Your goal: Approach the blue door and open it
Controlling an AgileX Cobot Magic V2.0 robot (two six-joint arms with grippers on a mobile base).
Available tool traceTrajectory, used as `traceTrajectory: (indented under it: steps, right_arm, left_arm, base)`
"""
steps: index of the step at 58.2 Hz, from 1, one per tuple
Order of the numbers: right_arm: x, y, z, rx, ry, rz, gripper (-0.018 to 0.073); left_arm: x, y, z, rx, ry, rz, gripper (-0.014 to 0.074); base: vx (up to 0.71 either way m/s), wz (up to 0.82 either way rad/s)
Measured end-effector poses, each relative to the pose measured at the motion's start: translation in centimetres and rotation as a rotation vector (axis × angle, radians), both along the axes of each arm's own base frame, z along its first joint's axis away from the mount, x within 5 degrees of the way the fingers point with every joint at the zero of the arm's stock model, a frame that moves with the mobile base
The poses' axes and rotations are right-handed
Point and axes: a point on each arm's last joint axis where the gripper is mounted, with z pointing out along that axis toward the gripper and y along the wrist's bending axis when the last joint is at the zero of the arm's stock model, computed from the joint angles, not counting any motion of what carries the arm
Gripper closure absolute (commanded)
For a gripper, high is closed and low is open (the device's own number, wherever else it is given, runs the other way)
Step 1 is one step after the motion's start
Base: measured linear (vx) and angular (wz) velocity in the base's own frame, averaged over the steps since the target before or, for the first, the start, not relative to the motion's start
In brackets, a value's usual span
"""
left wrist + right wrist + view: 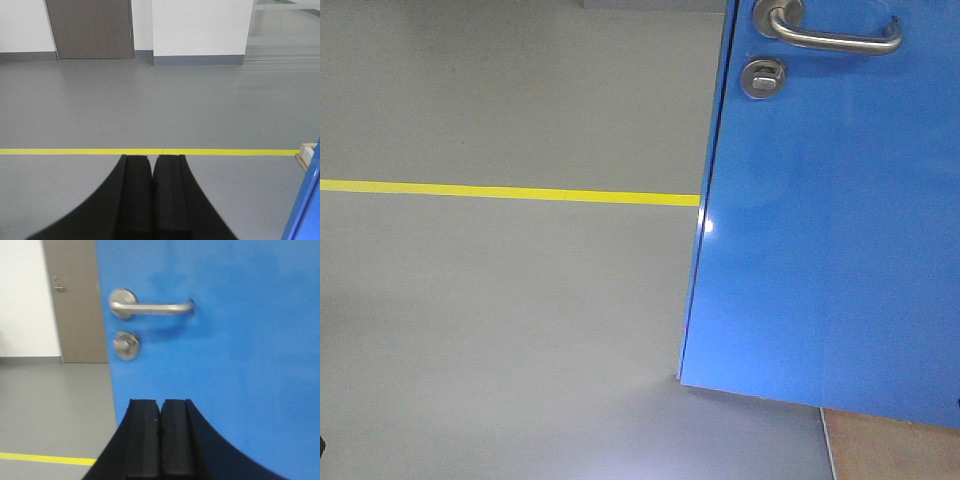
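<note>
The blue door point(830, 230) fills the right of the front view, its free edge toward the left, standing open over the grey floor. Its silver lever handle point(840, 38) and round thumb-turn point(762, 78) sit at the top. In the right wrist view the door point(225, 350) is straight ahead, with the handle point(150, 308) and thumb-turn point(126, 345) above my right gripper point(160, 402), which is shut and empty. My left gripper point(151, 159) is shut and empty, pointing over bare floor; a sliver of the door point(305, 210) shows at its lower right.
A yellow floor line point(510, 193) crosses the grey floor; it also shows in the left wrist view point(225, 151). A brown door point(90, 27) and white wall point(200, 25) stand far ahead. A wooden piece point(306, 152) lies by the door's base.
</note>
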Motion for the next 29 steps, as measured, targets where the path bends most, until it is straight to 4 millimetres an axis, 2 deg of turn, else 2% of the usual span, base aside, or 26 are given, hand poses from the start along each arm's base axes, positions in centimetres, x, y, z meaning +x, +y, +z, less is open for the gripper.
traceTrajectory:
  steps: [5,11,29]
  right_arm:
    - [-0.1,-0.5,-2.2,0.041,0.030,-0.084,0.0547]
    - [0.0,-0.9,-3.5,0.056,0.062,-0.153,0.0547]
    - [0.0,-1.0,-3.6,0.018,0.061,-0.169,0.0547]
  left_arm:
    - [0.0,0.0,0.0,0.000,0.000,0.000,0.0524]
    - [0.0,0.0,0.0,0.000,0.000,0.000,0.0524]
    - [0.0,0.0,0.0,0.000,0.000,0.000,0.0524]
  base:
    - [0.00,0.00]
    - [0.00,0.00]
    - [0.00,0.00]
